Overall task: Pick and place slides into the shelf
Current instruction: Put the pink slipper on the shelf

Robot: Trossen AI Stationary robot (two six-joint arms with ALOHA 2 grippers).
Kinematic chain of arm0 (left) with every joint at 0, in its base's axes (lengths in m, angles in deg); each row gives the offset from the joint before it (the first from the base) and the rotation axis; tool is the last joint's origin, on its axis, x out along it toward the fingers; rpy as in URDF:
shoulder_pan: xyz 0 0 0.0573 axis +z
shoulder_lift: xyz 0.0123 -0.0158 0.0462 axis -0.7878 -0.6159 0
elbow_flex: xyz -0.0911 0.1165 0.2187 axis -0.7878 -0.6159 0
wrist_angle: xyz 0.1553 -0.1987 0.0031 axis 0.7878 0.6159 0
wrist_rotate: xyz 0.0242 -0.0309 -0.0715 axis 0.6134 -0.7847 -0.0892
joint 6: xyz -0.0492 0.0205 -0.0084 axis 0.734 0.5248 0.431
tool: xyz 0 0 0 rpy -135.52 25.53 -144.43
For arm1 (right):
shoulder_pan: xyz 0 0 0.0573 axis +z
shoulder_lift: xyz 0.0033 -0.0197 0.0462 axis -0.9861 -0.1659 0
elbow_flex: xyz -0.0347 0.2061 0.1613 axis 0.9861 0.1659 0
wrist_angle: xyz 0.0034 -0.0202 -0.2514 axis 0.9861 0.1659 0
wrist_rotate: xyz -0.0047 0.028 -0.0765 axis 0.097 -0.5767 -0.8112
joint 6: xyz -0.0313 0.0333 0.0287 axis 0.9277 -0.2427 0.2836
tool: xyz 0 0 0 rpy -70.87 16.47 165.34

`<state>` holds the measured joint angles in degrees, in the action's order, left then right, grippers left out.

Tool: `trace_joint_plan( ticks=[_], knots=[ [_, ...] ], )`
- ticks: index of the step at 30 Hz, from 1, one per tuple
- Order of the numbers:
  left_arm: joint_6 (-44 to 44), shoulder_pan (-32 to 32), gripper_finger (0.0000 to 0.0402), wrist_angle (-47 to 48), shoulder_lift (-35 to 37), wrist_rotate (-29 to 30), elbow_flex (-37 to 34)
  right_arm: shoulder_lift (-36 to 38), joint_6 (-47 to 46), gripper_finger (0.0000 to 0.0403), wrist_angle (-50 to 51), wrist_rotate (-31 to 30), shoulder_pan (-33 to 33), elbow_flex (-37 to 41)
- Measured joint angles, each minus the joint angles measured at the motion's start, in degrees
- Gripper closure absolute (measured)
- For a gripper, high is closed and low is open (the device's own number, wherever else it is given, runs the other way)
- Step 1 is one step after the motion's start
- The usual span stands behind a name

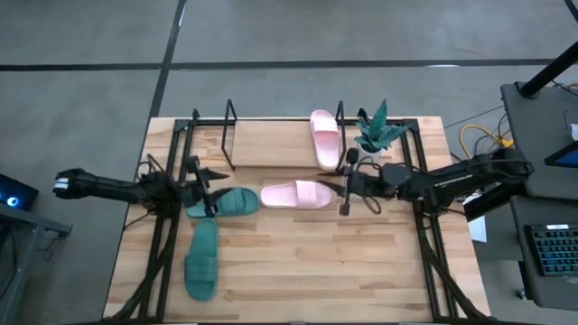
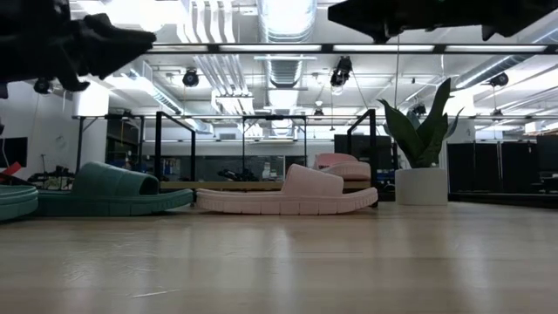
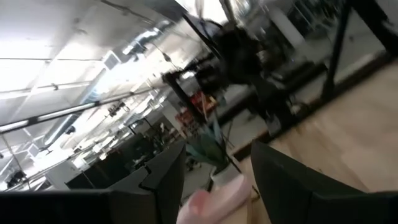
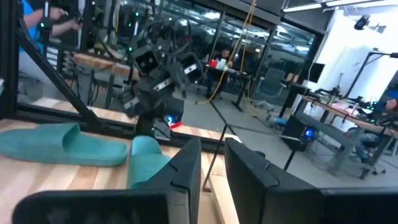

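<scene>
Wooden table (image 1: 298, 271) is carrying everything; black arm frames are running down both its sides.

The shelf (image 1: 271, 144) is lying along the table's far edge, its upright loop ends standing at left and centre-right. One pale pink slide (image 1: 324, 137) is sitting on it near the right end, long axis running far-to-near across the board; which end is the toe I cannot tell.

A potted plant (image 1: 377, 131) is standing just right of that slide, at the far right of the table.

The other three slides are lying on the table in front of the shelf. Second pink slide (image 1: 296, 194): mid-table, long axis left-right. Dark green slide (image 1: 223, 202): just left of it, long axis also left-right, the two lying nearly end to end. Second green slide (image 1: 201, 260): nearer the front left, long axis far-to-near.

Left gripper (image 1: 209, 185) is hovering above the left end of the crosswise green slide, fingers (image 3: 283, 186) spread apart, gripping nothing.

Right gripper (image 1: 346, 187) is hovering by the right end of the crosswise pink slide; its fingers (image 4: 249, 177) are standing a narrow gap apart, with nothing between them.
</scene>
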<state>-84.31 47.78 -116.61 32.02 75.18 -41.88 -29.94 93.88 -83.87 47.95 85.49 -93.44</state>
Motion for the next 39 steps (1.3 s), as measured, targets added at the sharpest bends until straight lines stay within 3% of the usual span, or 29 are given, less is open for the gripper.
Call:
trace_joint_plan(
  ticks=[4, 14, 20, 26, 33, 39],
  knots=[
    [-2.5, 0.0, 0.0233, -1.0, -6.2, -0.1, 2.3, 1.0, -0.5, 0.0339, 0.2, 0.0, -0.1, 1.0],
    [-8.8, 0.0, 0.0233, -0.4, -32.6, 0.5, 12.8, 0.1, -0.5, 0.0339, -0.7, -0.1, -0.1, 0.8],
    [-10.4, 0.0, 0.0233, -4.2, -45.0, 1.6, 20.2, 0.1, -0.4, 0.0339, -0.5, -0.3, -0.1, 0.9],
    [-13.5, 0.1, 0.0233, -3.9, -55.9, 1.9, 27.6, 0.2, -0.4, 0.0339, -0.5, -0.3, -0.1, 1.0],
    [-19.2, 0.2, 0.0233, -3.8, -66.1, 10.5, 33.0, 0.5, -0.3, 0.0339, -0.5, -0.5, -0.1, 1.1],
    [-20.9, 0.6, 0.0233, -3.4, -72.4, 10.9, 36.1, 0.5, -0.3, 0.0339, -0.5, -0.5, -0.1, 1.1]
  ],
)
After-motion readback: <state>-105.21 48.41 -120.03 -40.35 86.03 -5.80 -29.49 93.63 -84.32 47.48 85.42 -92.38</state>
